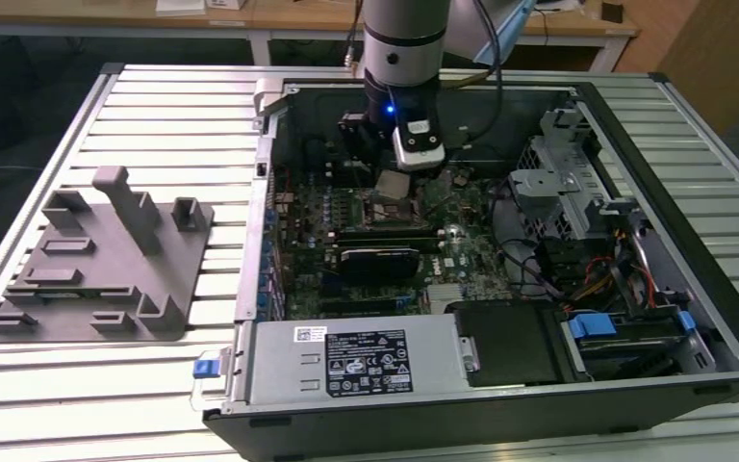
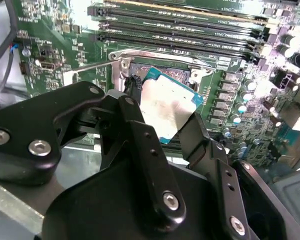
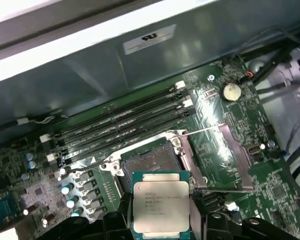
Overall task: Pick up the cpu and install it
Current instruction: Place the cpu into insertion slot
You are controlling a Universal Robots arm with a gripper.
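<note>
The cpu (image 3: 160,206) is a flat square chip with a silvery top plate and a green rim, and my gripper (image 3: 161,220) is shut on it. In the second wrist view the cpu (image 2: 170,107) sits between two black fingers (image 2: 135,135). It hangs just above the open socket (image 3: 152,161) on the green motherboard (image 3: 225,145), with the socket's metal frame folded back. In the exterior view the cpu (image 1: 392,184) shows under the gripper (image 1: 395,175), above the socket (image 1: 385,208) inside the computer case.
Black memory slots (image 3: 125,127) run beside the socket. The open case (image 1: 716,318) holds a power supply (image 1: 357,361), drive cages (image 1: 575,188) and cables (image 1: 600,279). A grey fixture block (image 1: 93,260) stands on the slatted table at the exterior view's left.
</note>
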